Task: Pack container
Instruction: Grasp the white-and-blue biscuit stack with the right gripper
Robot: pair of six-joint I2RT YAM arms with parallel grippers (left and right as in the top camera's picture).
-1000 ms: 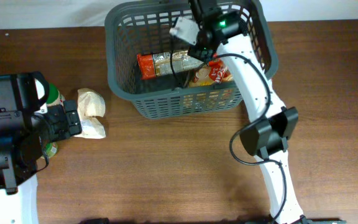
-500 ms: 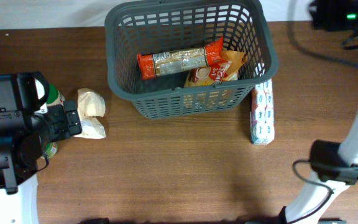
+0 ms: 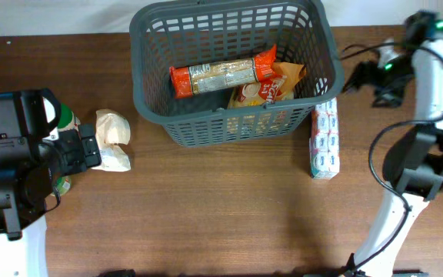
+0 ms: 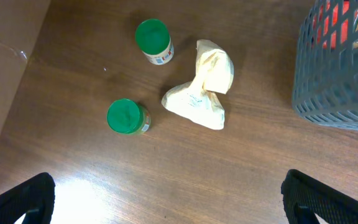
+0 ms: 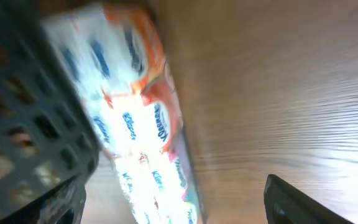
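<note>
Two packets already lie inside the container (image 3: 206,131), which stands at the middle of the far edge of the surface (image 3: 221,208): a long red-ended packet (image 3: 218,75) and an orange snack bag (image 3: 264,91) beside it. The basket looks stiff and light for its bulk. Its thick rim is the likeliest place to grip it, since the lattice walls would probably flex and offer thin bars only.

A tissue pack (image 3: 324,142) lies just outside its right wall, towards the right edge. It should be soft, light and slick in its wrap, best pinched across its narrow width near the middle.

The right pincer (image 5: 179,196) hangs over that pack, fingers spread and empty. The left pincer (image 4: 169,186) is also spread wide with nothing in it, above the left edge, where a crumpled cream bag (image 4: 202,87) and two green-lidded jars (image 4: 153,41) wait. The bag will likely crush easily. The jars are rigid, and their smooth round sides may slip in a grip.
</note>
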